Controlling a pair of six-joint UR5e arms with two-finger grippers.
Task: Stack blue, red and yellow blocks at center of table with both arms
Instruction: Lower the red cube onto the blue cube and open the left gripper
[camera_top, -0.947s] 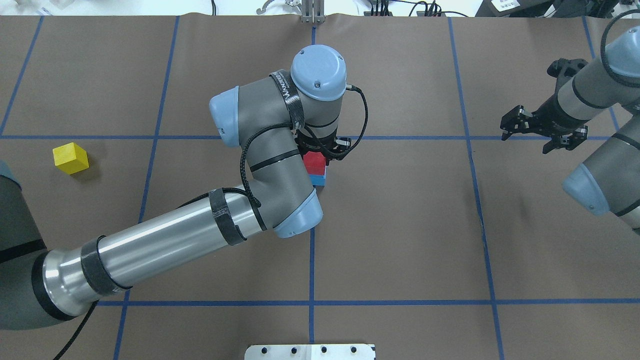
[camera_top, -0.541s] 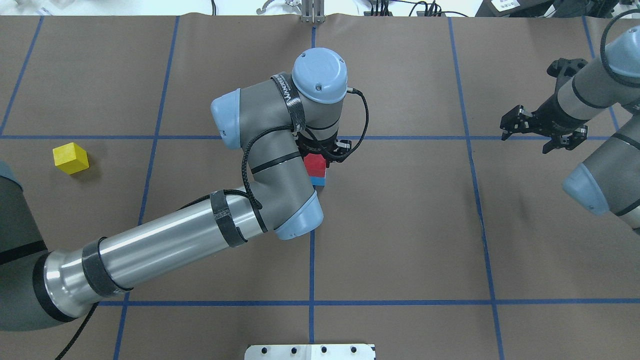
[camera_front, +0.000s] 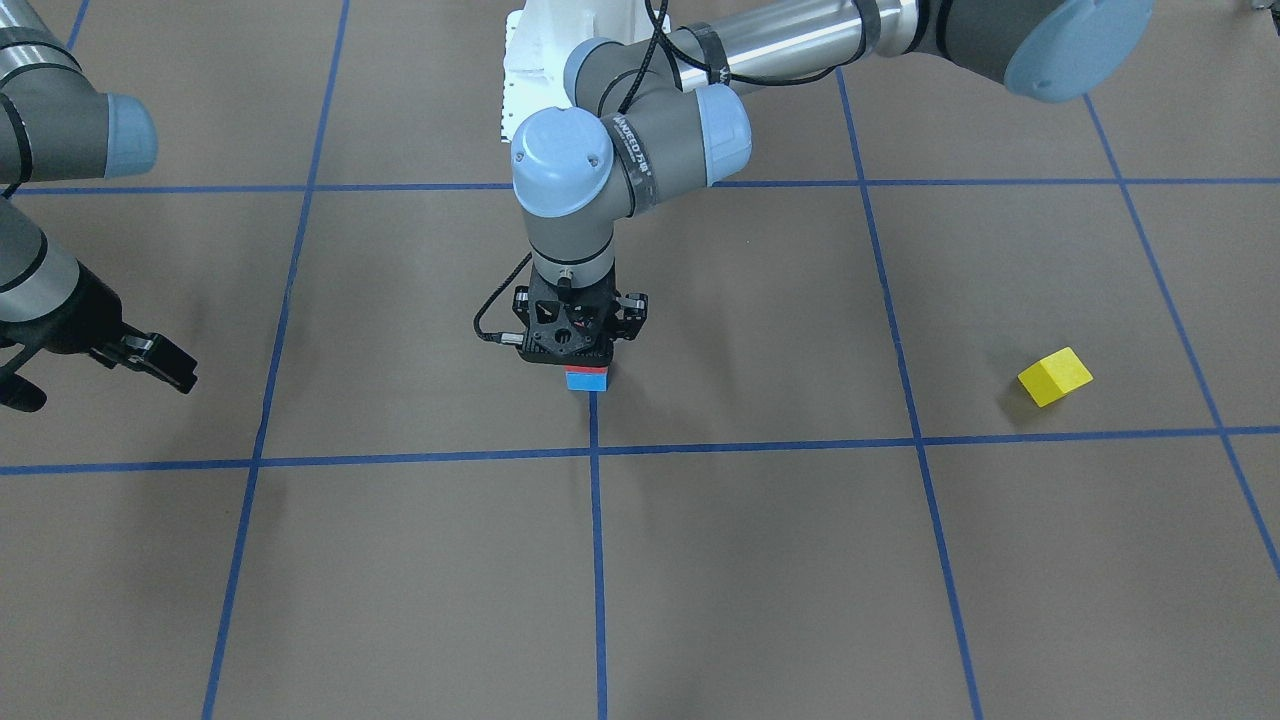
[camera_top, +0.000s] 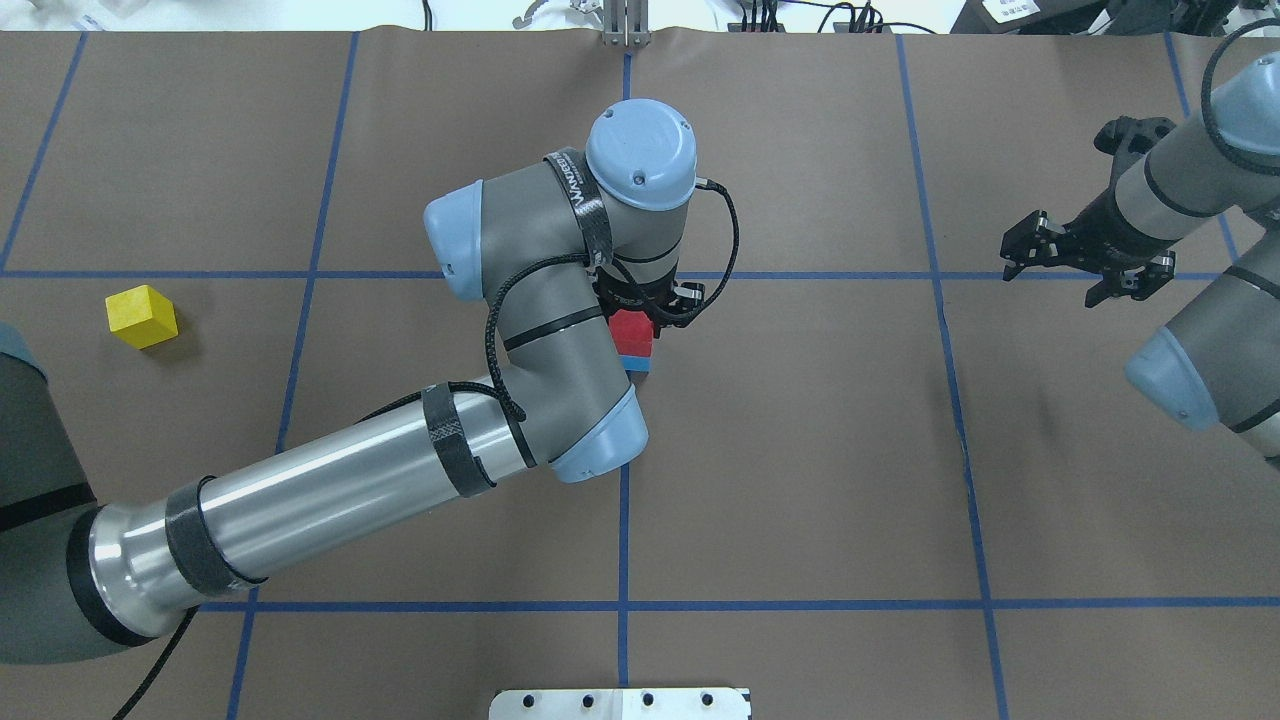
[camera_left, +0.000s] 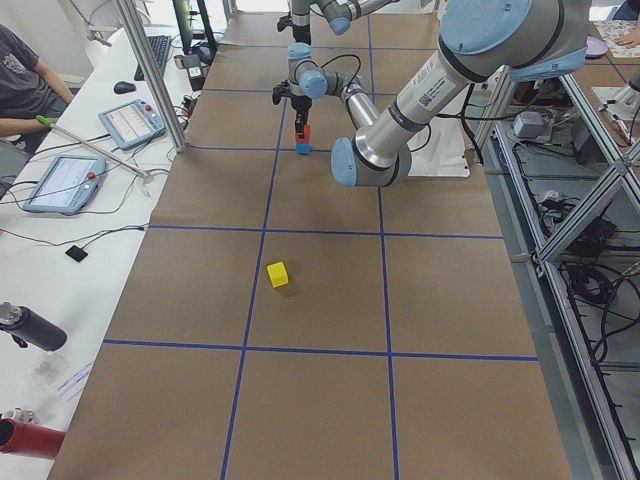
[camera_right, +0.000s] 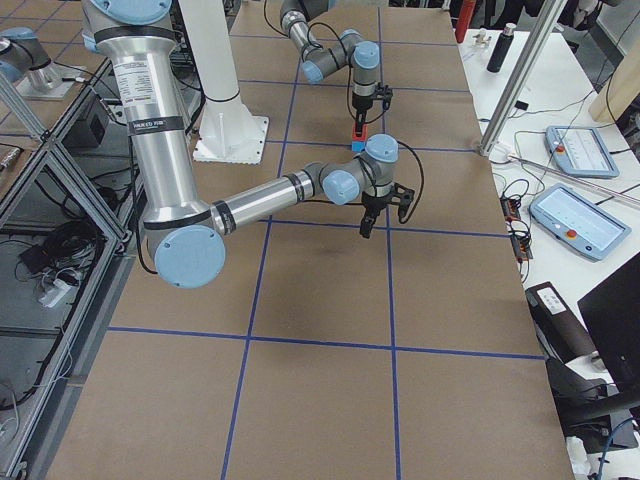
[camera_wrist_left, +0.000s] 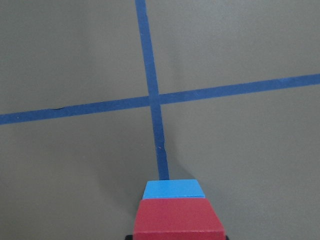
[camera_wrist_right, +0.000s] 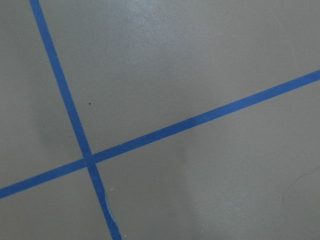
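Observation:
A red block (camera_top: 632, 328) sits on top of a blue block (camera_top: 637, 364) at the table's centre, next to the tape cross. My left gripper (camera_top: 640, 318) comes straight down over the stack and is shut on the red block; the wrist hides its fingers from above. In the left wrist view the red block (camera_wrist_left: 177, 217) fills the bottom edge with the blue block (camera_wrist_left: 174, 189) just beyond it. A yellow block (camera_top: 142, 316) lies alone far to the left. My right gripper (camera_top: 1052, 285) is open and empty, hovering at the far right.
Blue tape lines (camera_top: 623, 500) divide the brown table into squares. A white mount plate (camera_top: 620, 703) sits at the near edge. The right wrist view shows only bare table and a tape cross (camera_wrist_right: 87, 161).
My left gripper has shifted a little with the red block, so less of the blue block shows beneath it. The right arm and the yellow block have not moved.

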